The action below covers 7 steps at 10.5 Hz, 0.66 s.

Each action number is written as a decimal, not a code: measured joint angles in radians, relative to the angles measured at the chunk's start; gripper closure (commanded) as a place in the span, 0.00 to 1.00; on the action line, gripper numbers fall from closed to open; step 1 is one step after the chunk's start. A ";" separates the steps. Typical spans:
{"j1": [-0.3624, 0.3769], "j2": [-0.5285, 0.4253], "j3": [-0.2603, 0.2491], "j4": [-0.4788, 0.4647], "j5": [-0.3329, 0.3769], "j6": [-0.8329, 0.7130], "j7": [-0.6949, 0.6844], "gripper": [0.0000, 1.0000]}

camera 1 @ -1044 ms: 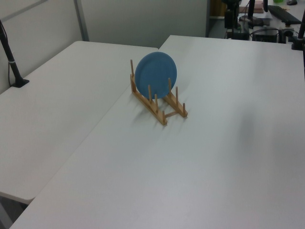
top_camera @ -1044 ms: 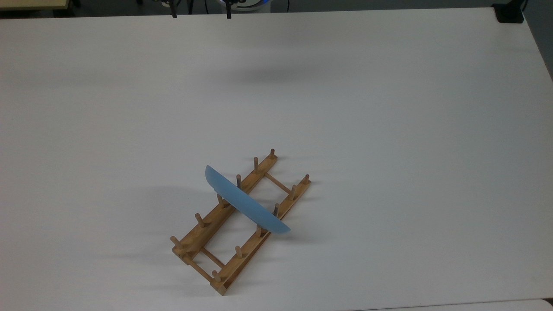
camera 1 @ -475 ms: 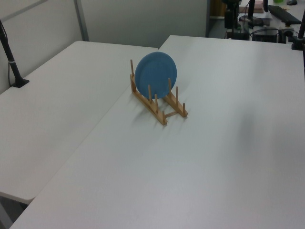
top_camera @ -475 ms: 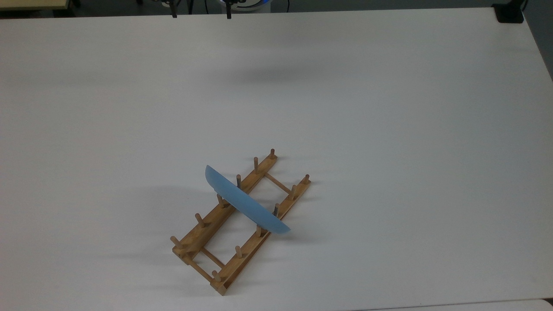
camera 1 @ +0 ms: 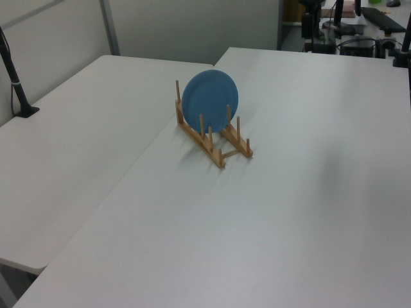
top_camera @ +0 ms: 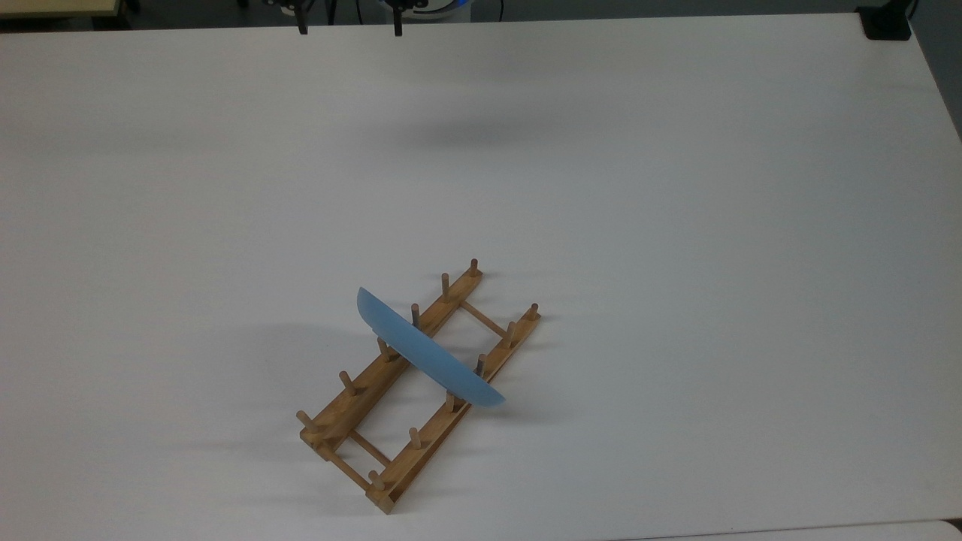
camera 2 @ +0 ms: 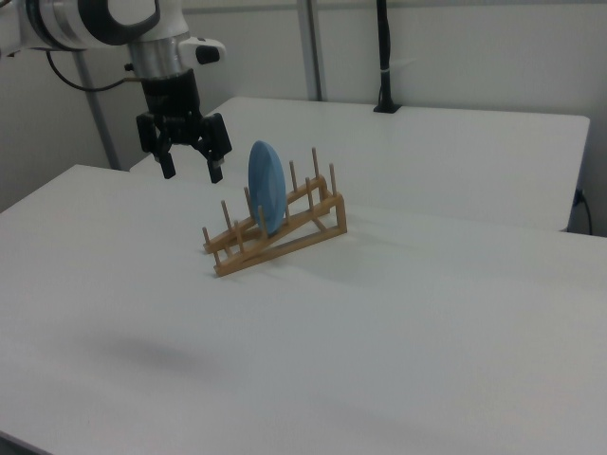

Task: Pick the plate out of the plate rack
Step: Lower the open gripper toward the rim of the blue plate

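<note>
Comparing the top view with a second earlier, nothing had budged: the round matte light blue plate (top_camera: 430,351) sat on edge mid-way along the light brown wooden ladder-shaped plate rack (top_camera: 359,402), toward the white desk's (top_camera: 676,225) near edge. Two dark fingertips (top_camera: 301,26) poked in at the far edge, the rest cut off.

Left view was also unchanged, plate (camera 1: 210,99) upright between the pegs, rack (camera 1: 215,151) near the desk's middle.

Right view had the black two-finger gripper (camera 2: 193,172) spread wide and empty, hanging apart from the plate (camera 2: 266,187). So I'd say the approach hadn't really started.
</note>
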 measured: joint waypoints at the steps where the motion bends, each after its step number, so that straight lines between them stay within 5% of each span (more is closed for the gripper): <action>1: 0.000 0.005 0.000 -0.001 0.000 0.031 0.000 0.00; 7: 0.000 0.096 0.000 -0.003 0.000 0.317 0.000 0.00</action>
